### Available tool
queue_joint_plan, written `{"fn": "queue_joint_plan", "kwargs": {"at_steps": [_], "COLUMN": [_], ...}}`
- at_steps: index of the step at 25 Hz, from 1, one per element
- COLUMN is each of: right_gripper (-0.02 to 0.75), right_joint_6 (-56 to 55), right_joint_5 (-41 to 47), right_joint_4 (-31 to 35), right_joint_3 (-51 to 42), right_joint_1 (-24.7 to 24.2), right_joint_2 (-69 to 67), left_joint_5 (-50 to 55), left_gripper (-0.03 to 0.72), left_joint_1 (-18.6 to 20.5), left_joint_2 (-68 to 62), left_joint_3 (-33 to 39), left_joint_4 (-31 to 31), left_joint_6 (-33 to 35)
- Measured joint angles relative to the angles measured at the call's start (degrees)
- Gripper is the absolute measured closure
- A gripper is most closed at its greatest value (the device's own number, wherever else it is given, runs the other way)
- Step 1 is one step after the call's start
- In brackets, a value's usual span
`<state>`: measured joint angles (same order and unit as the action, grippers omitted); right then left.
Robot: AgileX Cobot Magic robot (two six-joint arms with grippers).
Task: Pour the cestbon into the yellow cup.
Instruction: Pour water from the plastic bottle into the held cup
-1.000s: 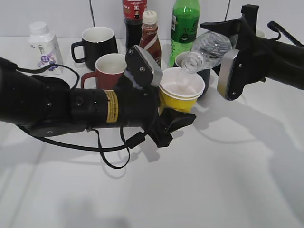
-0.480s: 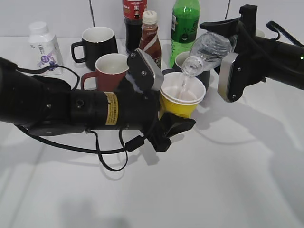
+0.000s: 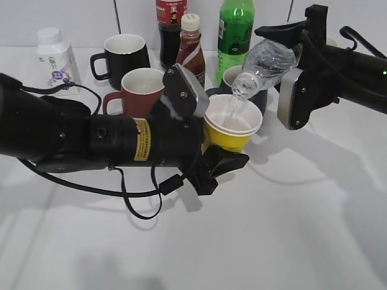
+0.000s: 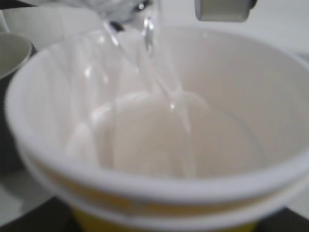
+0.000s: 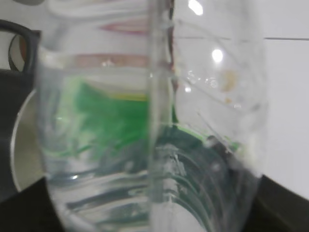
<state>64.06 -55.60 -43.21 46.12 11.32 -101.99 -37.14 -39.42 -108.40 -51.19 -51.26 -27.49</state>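
**pourwatcher:** Compared with a second ago, the cestbon [image 3: 266, 61] tips steeper and its neck sits lower over the yellow cup [image 3: 233, 128], which has crept a touch down the frame. Now a thin stream runs from the mouth down onto the cup's white inside wall, right in the middle of the exterior view.

**benchrat:** Yeah, the left wrist view shows a shallow pool at the bottom, so I'd guess it's early in the pour. To do this well I'd hold the tilt about where it is, keep the mouth inside the rim line, and keep the cup level. More tilt risks a gulp and splash over the near rim.

**pourwatcher:** Tool states? The right tool [image 3: 297, 60] is clenched around the bottle body at upper right. The left tool [image 3: 208, 142] grasps the cup and lifts it off the tabletop [image 3: 272, 229].

**benchrat:** Agreed, and the left fingers are plain to see around the cup. Hard to make out: the right wrist view is just blurry plastic and green smear, so no reading the water left. The dark mug [image 3: 263, 96] behind the cup is mostly blocked.
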Motion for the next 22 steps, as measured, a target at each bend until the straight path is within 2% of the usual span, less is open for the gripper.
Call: {"fn": "queue_joint_plan", "kwargs": {"at_steps": [22], "right_gripper": [0.256], "right_joint_6": [1.45], "right_joint_5": [-0.42], "right_joint_4": [0.17], "right_joint_3": [0.0], "right_joint_1": [0.0], "right_joint_2": [0.0], "left_joint_5": [0.07], "left_gripper": [0.249], "left_joint_1": [0.0], "left_joint_2": [0.0], "left_joint_3": [0.0], "left_joint_4": [0.0], "left_joint_6": [-0.03]}}
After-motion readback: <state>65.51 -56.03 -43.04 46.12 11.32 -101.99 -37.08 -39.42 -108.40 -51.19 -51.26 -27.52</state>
